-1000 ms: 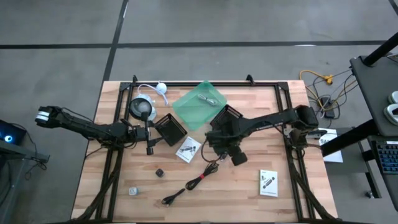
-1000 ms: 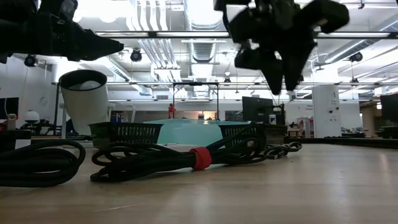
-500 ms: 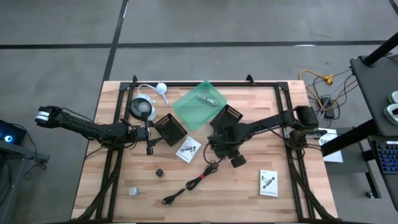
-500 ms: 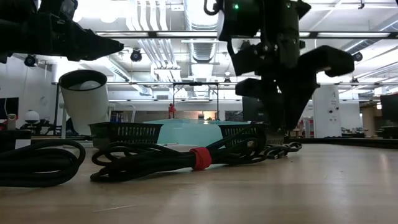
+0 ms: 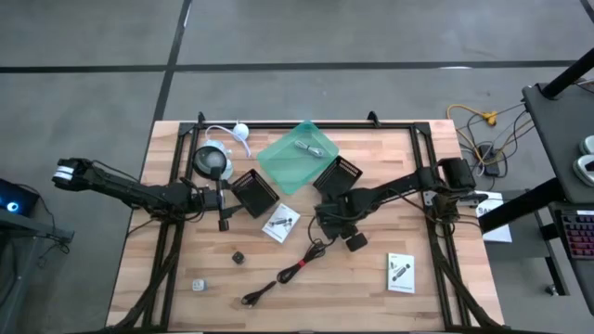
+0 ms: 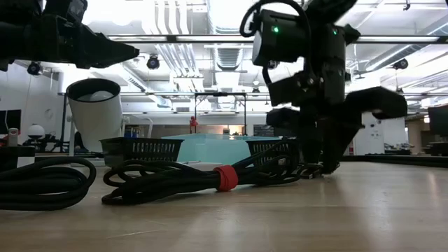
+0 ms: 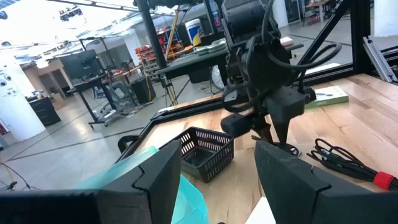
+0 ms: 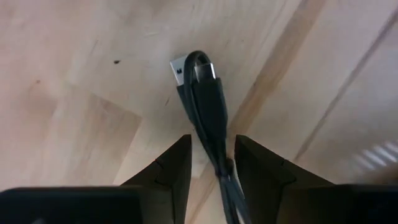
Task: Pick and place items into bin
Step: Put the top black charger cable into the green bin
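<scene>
High view puts the right gripper low over the middle of the table, right at the far end of the black cable with red tie, which trails from there toward the near left. From the right wrist view its jaws stand open with the cable's looped end and silvery plug lying between the two fingers, not pinched. Low view shows that gripper down at the tabletop behind the cable's red tie. The green bin sits at the far middle of the table with silvery pieces inside it, and a black mesh basket on either side. One white printed packet lies just near of the bin, another well apart at the near right. A tiny black cube and a tiny pale piece rest toward the near left. The left gripper waits at the left beside a basket, its jaws parted with nothing between them, judging by the left wrist view.
</scene>
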You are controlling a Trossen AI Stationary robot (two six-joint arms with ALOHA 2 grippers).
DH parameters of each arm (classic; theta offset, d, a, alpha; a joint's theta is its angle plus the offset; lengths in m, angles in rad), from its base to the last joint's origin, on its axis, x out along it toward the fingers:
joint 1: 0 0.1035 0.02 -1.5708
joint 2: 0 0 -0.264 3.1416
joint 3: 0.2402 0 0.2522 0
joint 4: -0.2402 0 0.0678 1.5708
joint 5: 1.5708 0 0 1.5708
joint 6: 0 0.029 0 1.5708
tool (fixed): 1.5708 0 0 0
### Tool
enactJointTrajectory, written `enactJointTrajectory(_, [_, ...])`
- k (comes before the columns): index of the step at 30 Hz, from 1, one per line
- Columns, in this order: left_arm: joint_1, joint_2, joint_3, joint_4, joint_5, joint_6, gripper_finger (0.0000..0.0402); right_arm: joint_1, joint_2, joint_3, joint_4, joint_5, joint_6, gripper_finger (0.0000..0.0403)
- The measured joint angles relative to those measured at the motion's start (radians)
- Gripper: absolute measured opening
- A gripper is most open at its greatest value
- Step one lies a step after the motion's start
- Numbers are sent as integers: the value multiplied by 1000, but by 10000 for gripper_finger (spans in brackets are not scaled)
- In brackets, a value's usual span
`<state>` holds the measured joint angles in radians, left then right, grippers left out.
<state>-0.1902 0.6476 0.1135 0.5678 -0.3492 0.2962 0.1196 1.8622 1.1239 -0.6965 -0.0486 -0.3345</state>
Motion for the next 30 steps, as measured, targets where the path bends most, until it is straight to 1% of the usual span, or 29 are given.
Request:
enactJointTrajectory(2, [0,0,0,0,0,0,189,0,-3,-24,38,1,-18,111])
enactJointTrajectory(6, [0,0,0,0,0,0,189,0,-6,-39,39,10,-21,104])
enactJointTrajectory(13, [0,0,0,0,0,0,189,0,-3,-23,17,20,15,80])
enactJointTrajectory(18, [0,0,0,0,0,0,189,-1,-1,-6,-7,30,17,52])
enactJointTrajectory(22, [0,0,0,0,0,0,189,0,-1,11,-9,29,76,19])
enactJointTrajectory(25, [0,0,0,0,0,0,189,0,-1,32,-18,28,79,16])
enactJointTrajectory(30, [0,0,0,0,0,0,189,-7,-1,97,-90,28,65,15])
